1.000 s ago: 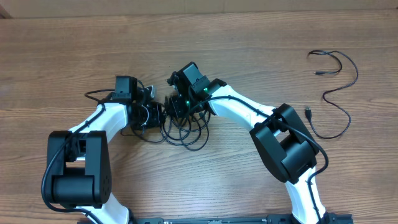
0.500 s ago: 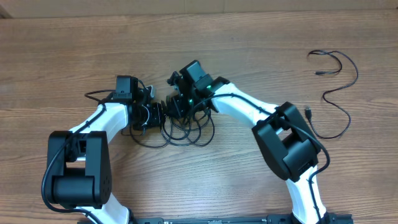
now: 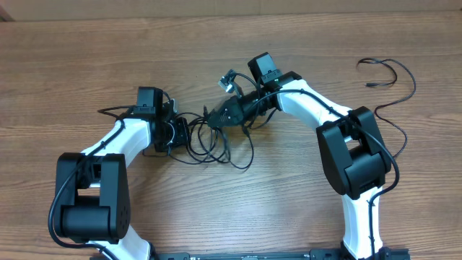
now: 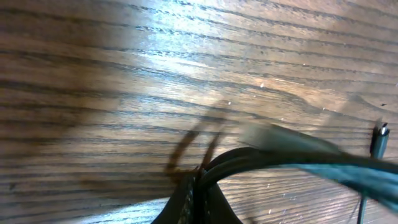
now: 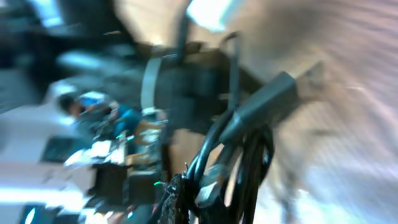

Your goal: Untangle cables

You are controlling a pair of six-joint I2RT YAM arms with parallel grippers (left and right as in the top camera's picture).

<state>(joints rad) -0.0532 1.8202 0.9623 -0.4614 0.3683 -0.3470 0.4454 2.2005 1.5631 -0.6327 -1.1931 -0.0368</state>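
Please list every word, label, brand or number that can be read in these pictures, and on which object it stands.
None is readable. Overhead, the cables and the wooden table carry no visible print. The right wrist view is too blurred to read any marking.

Black cables (image 3: pixel 214 137) tangled ctr, loose loops (stray cable (image 3: pixel 414 88) apart, rt).
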